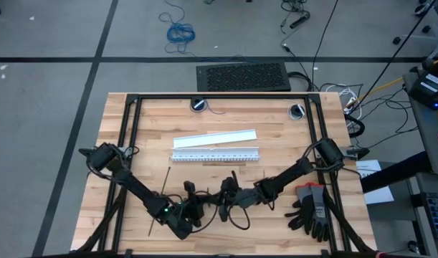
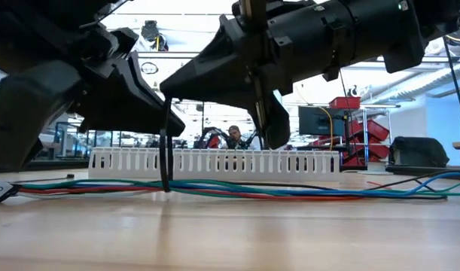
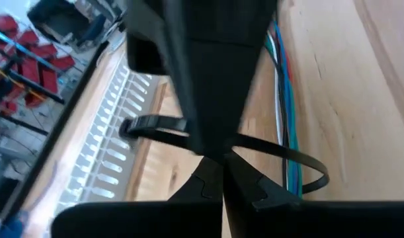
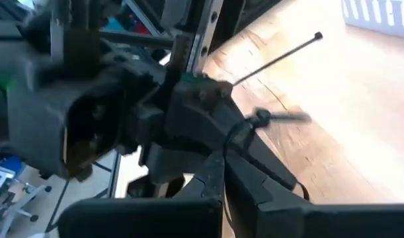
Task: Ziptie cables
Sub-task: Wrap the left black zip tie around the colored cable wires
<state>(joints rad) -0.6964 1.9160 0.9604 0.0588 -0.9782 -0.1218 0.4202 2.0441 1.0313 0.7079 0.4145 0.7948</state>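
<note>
I count one bundle of cables (image 2: 237, 190) lying along the table's near edge, one ziptie (image 2: 166, 150) looped around it, another ziptie (image 1: 166, 179) lying nearby. My left gripper (image 1: 192, 208) and right gripper (image 1: 229, 195) meet low, both jaws clamped on the looped ziptie.

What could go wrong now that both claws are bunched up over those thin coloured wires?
The ziptie loops around the cables, pinched by the shut left gripper; it might slip free before it locks. The shut right gripper sits right against the left one, so they could bump. A stray wire could also end up outside the loop.
</note>
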